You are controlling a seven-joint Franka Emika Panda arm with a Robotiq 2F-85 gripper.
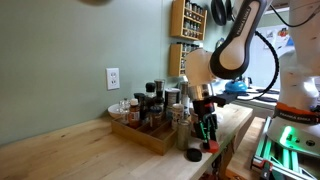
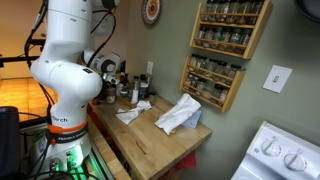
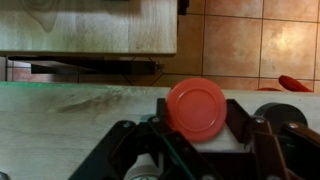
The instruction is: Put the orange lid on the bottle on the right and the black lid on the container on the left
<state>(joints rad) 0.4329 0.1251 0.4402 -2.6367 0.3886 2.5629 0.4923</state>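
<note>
The orange lid (image 3: 196, 108), round and flat, shows face-on in the wrist view between the black fingers (image 3: 244, 125) of my gripper (image 3: 196, 128), which press on both its sides. In an exterior view the gripper (image 1: 206, 130) hangs low over the front corner of the wooden table, with a spot of orange (image 1: 213, 147) at its tips. Beside it stands a short dark round thing (image 1: 194, 154) (image 3: 285, 114); whether it is the black lid or the container I cannot tell. The bottle cannot be picked out among the jars.
A wooden tray (image 1: 150, 135) of several spice jars stands beside the gripper. A spice rack (image 1: 188, 20) hangs on the wall. White cloths (image 2: 178, 115) lie on the table. The table's edge (image 3: 60, 86) and the tiled floor (image 3: 250, 40) lie beyond.
</note>
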